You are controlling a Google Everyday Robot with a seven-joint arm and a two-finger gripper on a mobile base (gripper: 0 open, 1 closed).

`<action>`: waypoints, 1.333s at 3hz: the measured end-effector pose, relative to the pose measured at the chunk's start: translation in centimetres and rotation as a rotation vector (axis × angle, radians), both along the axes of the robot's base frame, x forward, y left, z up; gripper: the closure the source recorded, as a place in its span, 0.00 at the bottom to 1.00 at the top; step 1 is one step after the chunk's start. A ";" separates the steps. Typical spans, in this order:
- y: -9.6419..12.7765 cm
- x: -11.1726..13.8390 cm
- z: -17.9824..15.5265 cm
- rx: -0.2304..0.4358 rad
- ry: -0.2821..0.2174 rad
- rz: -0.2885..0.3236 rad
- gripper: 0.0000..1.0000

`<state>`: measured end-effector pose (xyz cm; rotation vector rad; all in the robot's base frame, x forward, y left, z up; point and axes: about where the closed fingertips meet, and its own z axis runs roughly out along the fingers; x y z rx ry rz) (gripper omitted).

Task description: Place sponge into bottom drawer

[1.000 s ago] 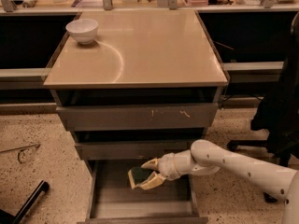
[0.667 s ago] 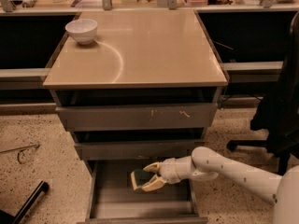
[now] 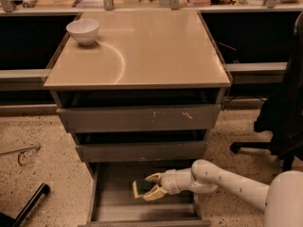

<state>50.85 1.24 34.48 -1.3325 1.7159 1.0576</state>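
Note:
The sponge (image 3: pixel 139 189), pale yellow with a dark green layer, is held between the fingers of my gripper (image 3: pixel 150 186). The white arm reaches in from the lower right. The gripper holds the sponge low inside the open bottom drawer (image 3: pixel 109 207), over the middle of its plain grey floor. I cannot tell whether the sponge touches the floor. The two drawers above (image 3: pixel 139 118) have scuffed grey fronts and are pushed in.
A white bowl (image 3: pixel 83 30) stands at the back left of the tan cabinet top (image 3: pixel 156 51). A black office chair (image 3: pixel 284 112) stands at the right. A dark bar (image 3: pixel 28 205) and a thin wire object (image 3: pixel 21 152) lie on the speckled floor at the left.
The gripper has moved down into the bottom drawer with the sponge still in it. The arm now reaches lower. The bowl and drawers have not moved.

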 end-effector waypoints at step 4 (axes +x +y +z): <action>2.5 2.1 -12.8 0.054 0.048 -0.315 1.00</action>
